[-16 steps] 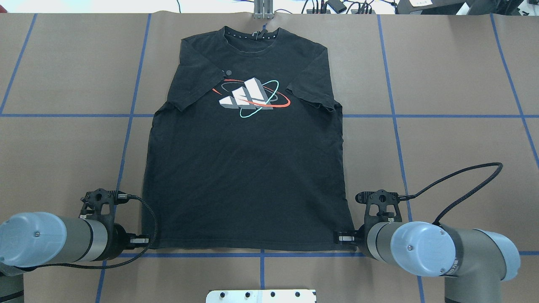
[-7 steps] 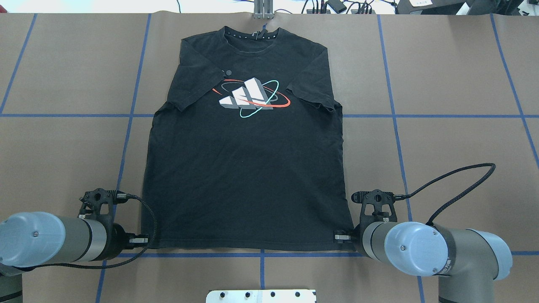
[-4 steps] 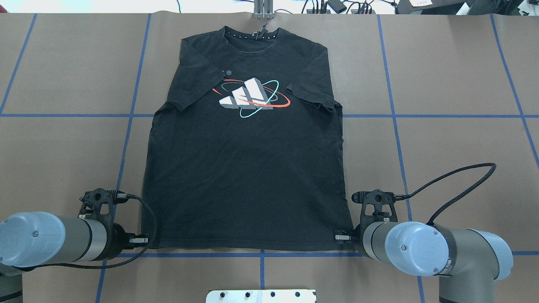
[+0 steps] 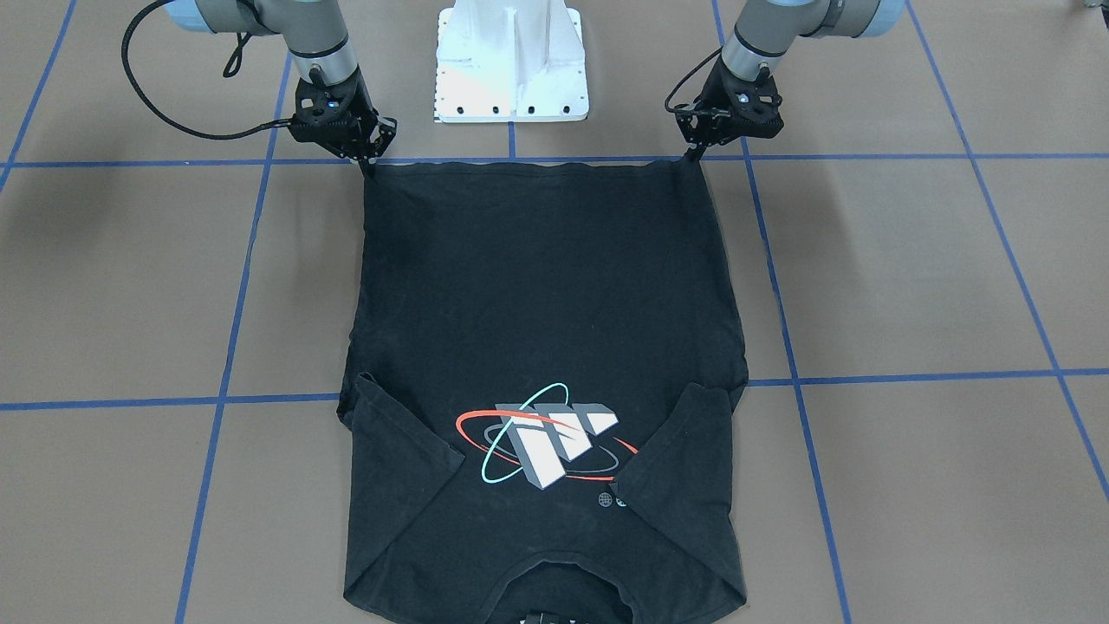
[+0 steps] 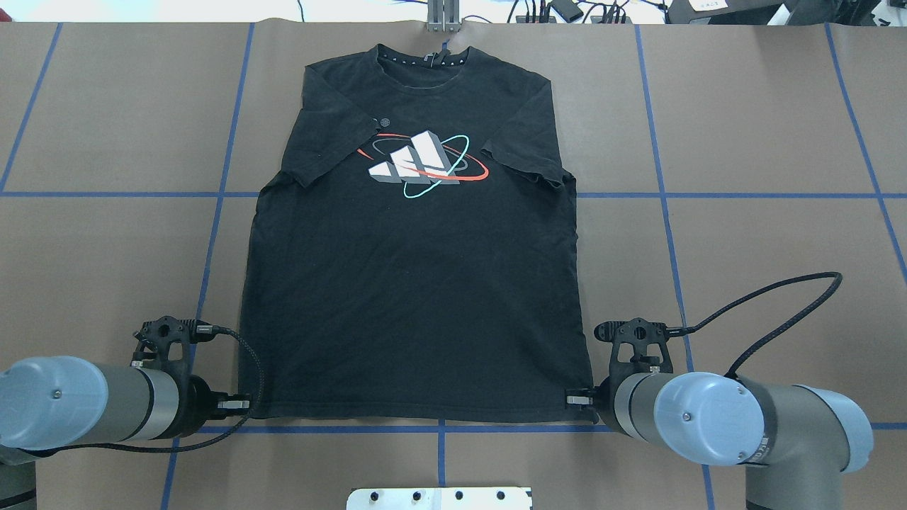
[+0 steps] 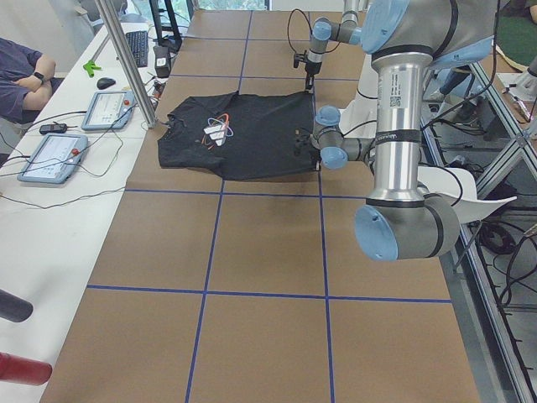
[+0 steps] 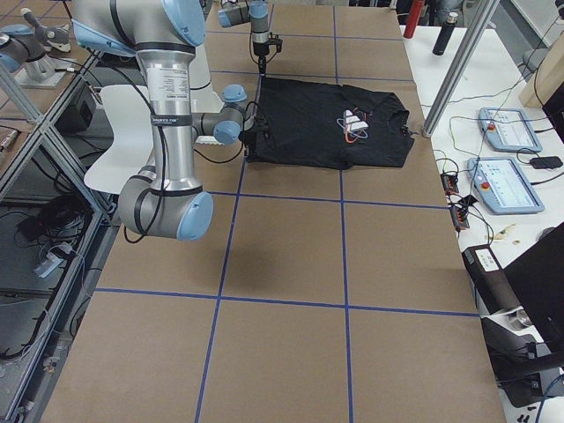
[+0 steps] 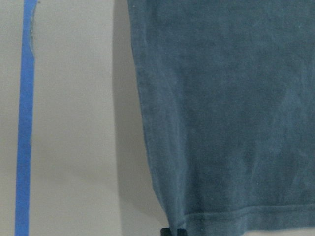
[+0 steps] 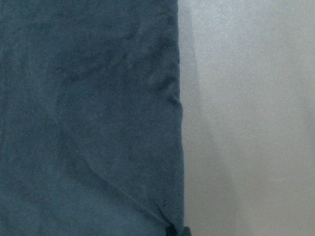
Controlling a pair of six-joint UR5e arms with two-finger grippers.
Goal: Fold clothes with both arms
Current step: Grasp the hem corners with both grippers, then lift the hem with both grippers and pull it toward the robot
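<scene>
The clothes, one black T-shirt point(image 5: 418, 283), lie flat and print-up on the brown table, neck at the far edge, hem toward me, both sleeves turned in onto the chest. My left gripper point(image 5: 246, 405) sits low at the hem's left corner, shut on it; the front view shows that gripper point(image 4: 692, 154) pinched to a point on the corner. My right gripper point(image 5: 575, 400) is shut on the hem's right corner, and a crease runs to that gripper point(image 9: 179, 230) in its wrist view. Between them the hem point(image 4: 528, 163) runs almost straight.
Blue tape lines point(image 5: 439, 428) grid the table; one runs just in front of the hem. The white pedestal base point(image 4: 511, 61) stands in front of the hem. Tablets point(image 6: 50, 155) and cables lie on a side table beyond the neck, where a person's arm point(image 6: 25, 75) rests. An upright metal post point(image 6: 126, 59) stands at the neck.
My right arm has shifted a little to the right at the hem corner. The left arm and the shirt lie as before.
</scene>
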